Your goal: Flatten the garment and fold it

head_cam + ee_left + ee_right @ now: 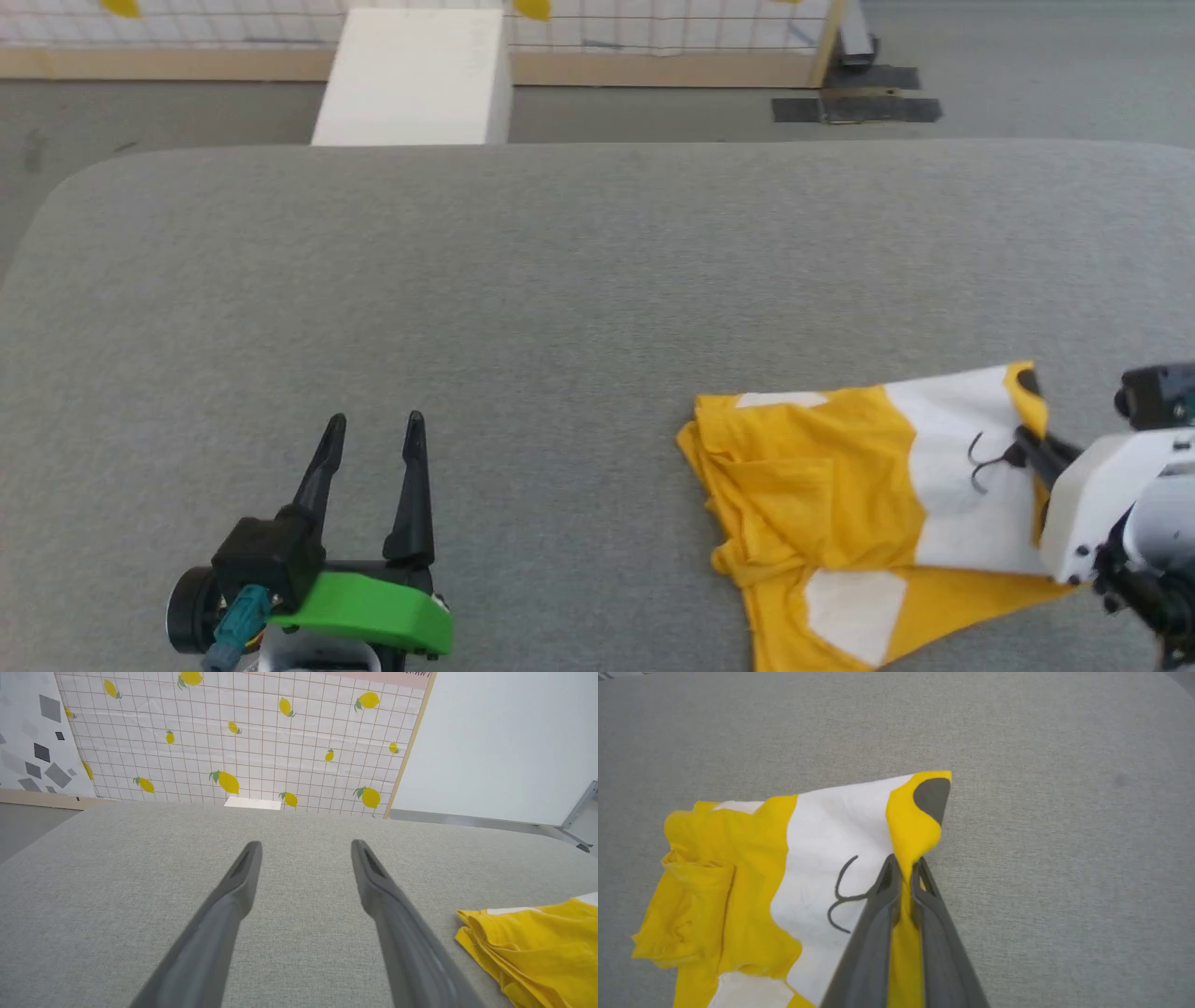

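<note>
Right gripper [905, 858], two long dark fingers, clamped on the right edge of a crumpled bright yellow T-shirt with white patches and black printed lines [752, 872].
Shirt lies bunched at near right of grey fabric-covered table [560, 280]. Left gripper [375, 418] spread wide, holding nothing, well apart from it. White block [411, 75] beyond far edge. Lemon-print grid wall panel [257, 742]. Lettering on pink strip [373, 676] unreadable.

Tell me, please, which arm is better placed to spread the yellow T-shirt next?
Right: the right gripper is shut on an edge of the bright yellow printed T-shirt, while the open left gripper is well apart.
</note>
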Motion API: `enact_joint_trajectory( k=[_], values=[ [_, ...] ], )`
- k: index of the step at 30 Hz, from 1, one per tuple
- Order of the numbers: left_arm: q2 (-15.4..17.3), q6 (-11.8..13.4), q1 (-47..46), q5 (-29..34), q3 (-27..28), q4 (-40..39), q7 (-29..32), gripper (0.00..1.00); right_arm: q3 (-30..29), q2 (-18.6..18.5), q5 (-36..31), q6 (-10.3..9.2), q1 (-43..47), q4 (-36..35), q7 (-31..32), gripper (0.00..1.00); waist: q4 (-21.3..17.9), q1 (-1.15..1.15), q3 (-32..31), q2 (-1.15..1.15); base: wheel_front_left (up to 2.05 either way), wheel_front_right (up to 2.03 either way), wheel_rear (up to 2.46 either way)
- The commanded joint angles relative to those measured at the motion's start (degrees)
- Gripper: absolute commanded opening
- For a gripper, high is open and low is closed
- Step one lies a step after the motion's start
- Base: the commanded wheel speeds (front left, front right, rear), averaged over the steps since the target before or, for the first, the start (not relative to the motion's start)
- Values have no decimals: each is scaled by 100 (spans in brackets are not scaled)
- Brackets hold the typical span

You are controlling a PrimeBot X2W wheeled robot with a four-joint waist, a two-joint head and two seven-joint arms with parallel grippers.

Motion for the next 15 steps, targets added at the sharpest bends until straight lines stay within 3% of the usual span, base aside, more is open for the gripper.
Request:
enact_joint_trajectory(
  k=[1,8,15],
  values=[
    [33,54,-98,45,-33,-66,46,100,68,-179,-62,-8,-210,-25,61,0,-410,0,-55,0,0,0,0],
    [98,173,-210,177,-58,-298,206,100,416,-1047,-178,-8,-953,-3,264,0,-912,0,180,0,0,0,0],
    [194,243,-602,413,-91,-511,374,100,697,-1714,-221,-8,-1758,444,-25,0,-1165,0,793,0,0,0,0]
  ],
)
